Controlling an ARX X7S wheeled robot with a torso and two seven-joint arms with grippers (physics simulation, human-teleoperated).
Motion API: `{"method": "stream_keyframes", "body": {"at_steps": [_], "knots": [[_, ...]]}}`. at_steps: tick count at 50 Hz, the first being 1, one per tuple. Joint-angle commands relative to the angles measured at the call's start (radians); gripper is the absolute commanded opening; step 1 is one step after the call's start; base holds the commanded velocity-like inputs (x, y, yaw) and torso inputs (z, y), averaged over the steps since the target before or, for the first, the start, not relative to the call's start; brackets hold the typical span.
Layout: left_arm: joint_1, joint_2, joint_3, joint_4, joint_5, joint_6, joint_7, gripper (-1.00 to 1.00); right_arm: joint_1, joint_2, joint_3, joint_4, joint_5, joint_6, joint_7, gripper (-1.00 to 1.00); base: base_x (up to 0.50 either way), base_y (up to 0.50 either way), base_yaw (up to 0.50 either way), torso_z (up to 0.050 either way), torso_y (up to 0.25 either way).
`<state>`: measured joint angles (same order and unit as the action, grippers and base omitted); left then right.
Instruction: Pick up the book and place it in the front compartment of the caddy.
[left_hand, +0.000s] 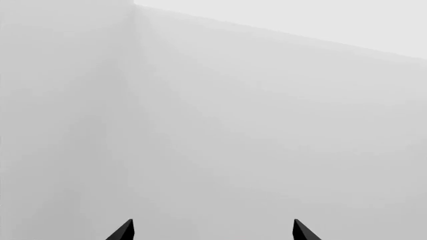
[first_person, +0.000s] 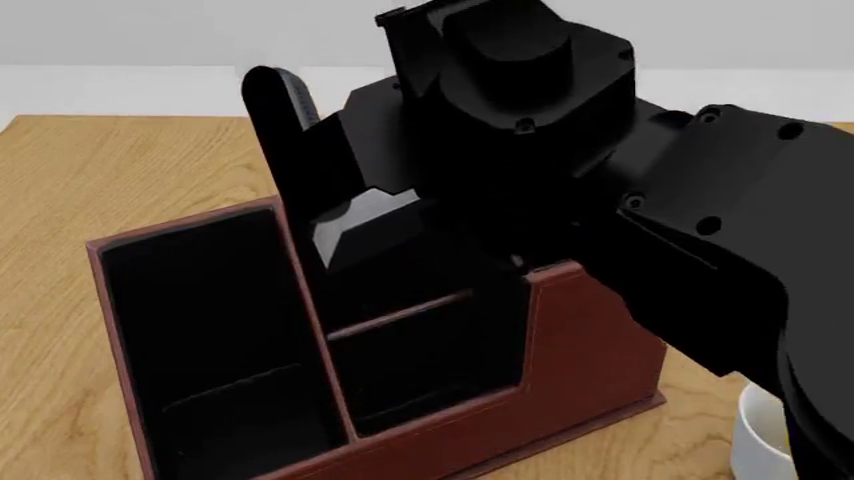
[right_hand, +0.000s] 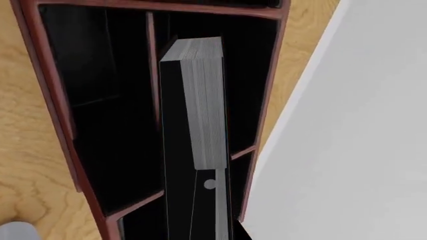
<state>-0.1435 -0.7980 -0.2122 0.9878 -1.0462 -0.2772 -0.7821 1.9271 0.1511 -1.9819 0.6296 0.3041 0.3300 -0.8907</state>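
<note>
Matte black book (right_hand: 200, 110), clamped by the right fingers (right_hand: 210, 200), hangs above the leather-look caddy (first_person: 587, 370).

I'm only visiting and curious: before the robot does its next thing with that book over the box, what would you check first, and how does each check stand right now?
1. Book held by the right gripper: ok, it hangs from the gripper, page edges showing.
2. Book over the caddy, not the table: ok.
3. Book lined up with the front compartment: cannot tell; the arm hides the book's lower end.
4. Book clear of the dividers: cannot tell from these views.
5. Left gripper out of the way: ok, open and facing only blank wall.
6. Mug clear of the arm: cannot tell; it sits close beside it.
</note>
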Motion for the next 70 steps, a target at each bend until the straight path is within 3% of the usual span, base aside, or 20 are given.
{"method": "stream_keyframes", "body": {"at_steps": [1, 24, 40, 55, 70], "knots": [[0.011, -0.007, -0.009, 0.0, -0.003, 0.01, -0.002, 1.0, -0.06, -0.038, 0.007, 0.119, -0.059, -0.092, 0.023, -1.0, 0.0, 0.0, 0.0, 0.0, 0.0], [0.016, -0.011, -0.006, -0.001, 0.0, 0.025, -0.005, 1.0, -0.134, -0.053, 0.013, 0.2, -0.069, -0.105, 0.03, -1.0, 0.0, 0.0, 0.0, 0.0, 0.001], [0.024, -0.017, -0.011, -0.005, -0.001, 0.036, -0.005, 1.0, -0.215, -0.146, 0.031, 0.453, -0.099, -0.255, 0.028, -1.0, 0.0, 0.0, 0.0, 0.0, 0.001], [0.046, -0.021, -0.028, -0.003, -0.004, 0.053, -0.004, 1.0, -0.306, -0.151, 0.317, 0.51, -0.39, -0.28, -0.03, -1.0, 0.0, 0.0, 0.0, 0.001, 0.001], [0.068, -0.028, -0.048, -0.001, -0.008, 0.069, -0.006, 1.0, -0.353, -0.151, 0.388, 0.519, -0.462, -0.275, -0.021, -1.0, 0.0, 0.0, 0.0, 0.0, 0.001]]}}
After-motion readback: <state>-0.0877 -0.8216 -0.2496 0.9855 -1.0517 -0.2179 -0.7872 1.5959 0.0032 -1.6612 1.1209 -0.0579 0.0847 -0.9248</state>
